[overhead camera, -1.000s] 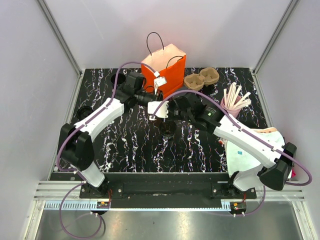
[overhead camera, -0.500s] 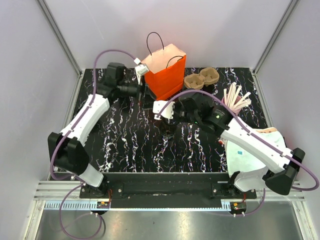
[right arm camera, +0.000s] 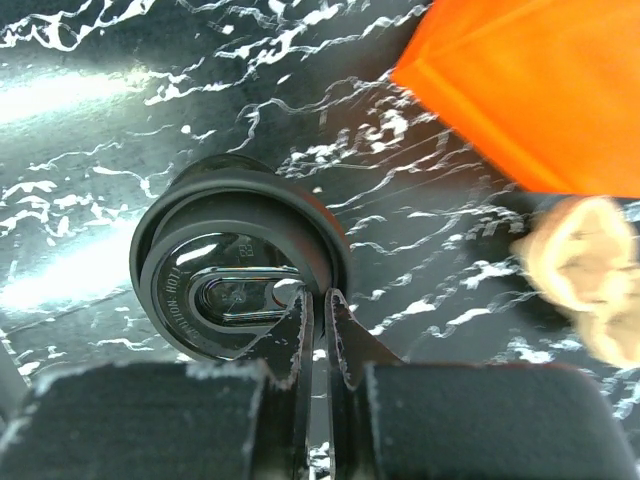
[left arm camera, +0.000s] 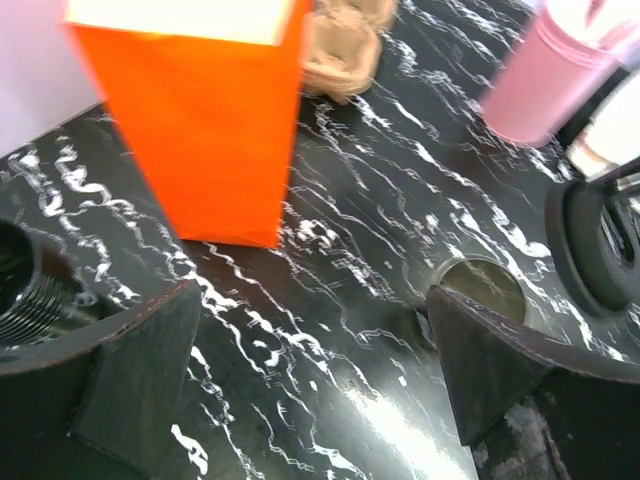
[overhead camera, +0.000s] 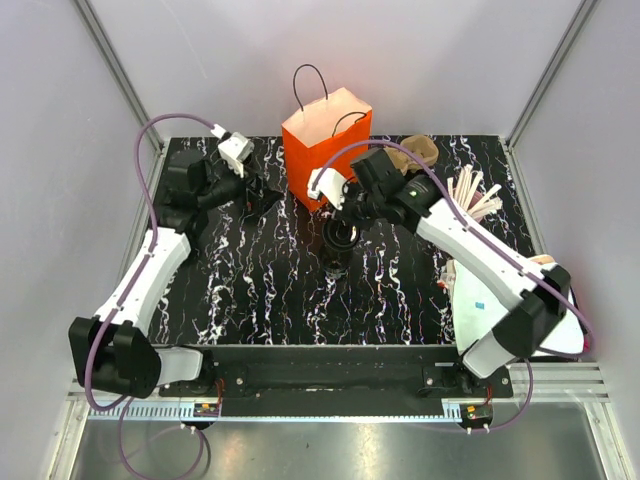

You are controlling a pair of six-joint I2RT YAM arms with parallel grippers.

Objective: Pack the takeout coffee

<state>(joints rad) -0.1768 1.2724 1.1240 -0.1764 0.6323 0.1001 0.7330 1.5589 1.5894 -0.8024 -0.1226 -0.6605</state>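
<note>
Clamped by the right pincer (right arm camera: 316, 305), nearly together on the lid rim at 4 o'clock in the wrist view: the takeout coffee's loose lid. The cup sits mid-tabletop (overhead camera: 250, 290), orange bag (overhead camera: 328, 135) near at 12 o'clock. At 10 o'clock, left pincer (left arm camera: 312, 320) spread wide, holding nothing. Pulp tray (left arm camera: 345, 45) at 1, partly behind the right arm; pink cup (left arm camera: 550, 85) at 3.

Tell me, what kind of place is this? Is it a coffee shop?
Probably a robot practice booth, not a real shop: a left arm and right arm work at a plain-walled black marbled table, with an orange paper bag, open dark see-through cup and pulp cup tray as takeout props.
</note>
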